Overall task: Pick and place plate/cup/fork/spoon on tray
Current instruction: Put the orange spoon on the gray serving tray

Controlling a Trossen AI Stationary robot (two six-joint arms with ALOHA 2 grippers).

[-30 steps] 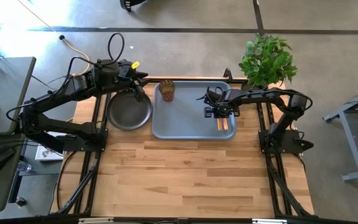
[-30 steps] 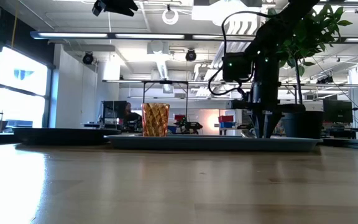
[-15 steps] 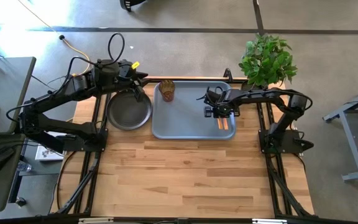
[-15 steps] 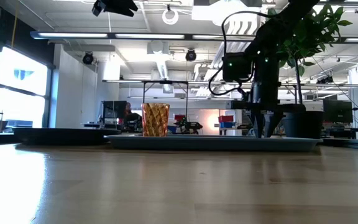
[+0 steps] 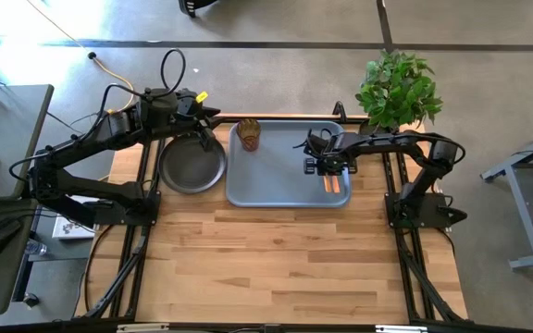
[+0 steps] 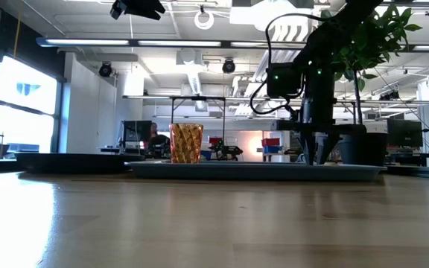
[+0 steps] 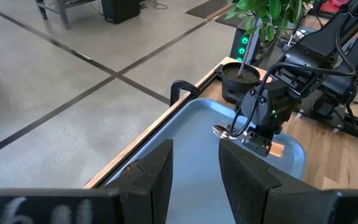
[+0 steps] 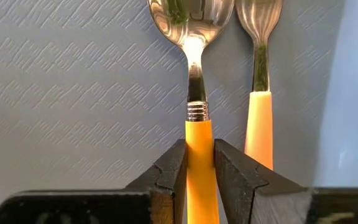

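Note:
The blue-grey tray (image 5: 276, 190) lies at the table's far middle. The amber cup (image 5: 249, 135) stands upright in its far left corner and shows in the low view (image 6: 186, 143). The spoon (image 8: 194, 37) and the fork (image 8: 260, 93) lie side by side on the tray's right part, handles (image 5: 333, 183) toward the near edge. My right gripper (image 5: 328, 170) points down on the spoon. The dark plate (image 5: 192, 168) rests on the table left of the tray. My left gripper (image 5: 206, 139) is open and empty above the plate's far right rim. My right gripper has the spoon's orange handle (image 8: 199, 140) between its two fingers (image 8: 169, 171), just behind the metal collar. The fingers come from above, pointing down, one on each long side of the handle. The spoon lies flat on the tray floor beside the fork.
A potted plant (image 5: 396, 88) stands on the table's far right part. A black clamp (image 7: 182, 90) sits on the far edge behind the tray. The near half of the wooden table (image 5: 285, 268) is bare wood.
In the low view my right gripper's fingertips have parted a little from a closed point. The arm stays where it was, and the spoon stays on the tray.

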